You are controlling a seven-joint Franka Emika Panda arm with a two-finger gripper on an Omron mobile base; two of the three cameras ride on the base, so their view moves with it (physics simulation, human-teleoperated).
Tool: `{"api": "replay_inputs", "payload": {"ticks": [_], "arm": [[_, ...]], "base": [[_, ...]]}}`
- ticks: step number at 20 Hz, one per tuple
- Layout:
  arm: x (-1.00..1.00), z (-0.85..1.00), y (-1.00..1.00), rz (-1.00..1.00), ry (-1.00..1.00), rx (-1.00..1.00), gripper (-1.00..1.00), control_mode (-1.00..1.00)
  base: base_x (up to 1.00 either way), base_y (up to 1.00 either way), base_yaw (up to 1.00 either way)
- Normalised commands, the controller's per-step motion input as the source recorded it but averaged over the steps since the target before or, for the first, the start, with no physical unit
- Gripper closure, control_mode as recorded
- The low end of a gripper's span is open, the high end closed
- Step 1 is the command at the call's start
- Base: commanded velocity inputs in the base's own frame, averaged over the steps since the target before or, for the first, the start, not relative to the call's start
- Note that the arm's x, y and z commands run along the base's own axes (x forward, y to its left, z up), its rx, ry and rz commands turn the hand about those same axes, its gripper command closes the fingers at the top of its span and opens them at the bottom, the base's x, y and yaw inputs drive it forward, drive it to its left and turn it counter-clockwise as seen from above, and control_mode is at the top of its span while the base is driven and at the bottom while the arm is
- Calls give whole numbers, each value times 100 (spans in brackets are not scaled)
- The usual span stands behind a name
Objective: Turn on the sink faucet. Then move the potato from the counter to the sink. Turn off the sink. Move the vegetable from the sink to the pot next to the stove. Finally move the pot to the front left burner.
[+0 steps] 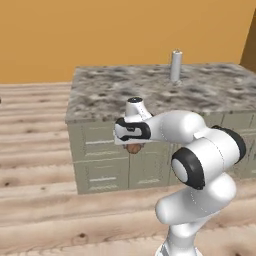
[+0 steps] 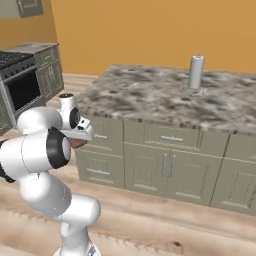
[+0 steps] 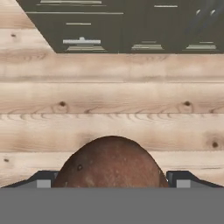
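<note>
Brown, rough-skinned round potato (image 3: 111, 162) sits pinched between the two dark fingertips (image 3: 43, 180) of the gripper (image 3: 111, 181), which are spread wide around it, one pad on each side. It hangs below the hand (image 1: 133, 148) in front of the grey-green cabinet drawers (image 2: 165, 150), above the pale wooden plank floor (image 3: 109, 96). A grey cylinder (image 2: 196, 72) stands on the speckled marble counter (image 1: 150, 90) near its back edge.

two base cameras look forward and down from behind the arm (image 1: 200, 165), left and right, both on the same counter (image 1: 150, 90) and cabinets (image 2: 165, 160). the hand camera faces straight down at the floor (image 3: 109, 96), close over the potato (image 3: 111, 164).
</note>
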Motion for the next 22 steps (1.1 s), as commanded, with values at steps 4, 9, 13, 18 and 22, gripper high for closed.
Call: {"api": "replay_inputs", "payload": {"ticks": [4, 9, 13, 18, 22], "arm": [[0, 0, 0, 0, 0, 0, 100, 100], [0, 0, 0, 0, 0, 0, 100, 100], [0, 0, 0, 0, 0, 0, 100, 100], [0, 0, 0, 0, 0, 0, 100, 100], [0, 0, 0, 0, 0, 0, 100, 100]], "base": [[25, 25, 42], [46, 30, 40], [65, 27, 38], [93, 6, 35], [100, 0, 33]]}}
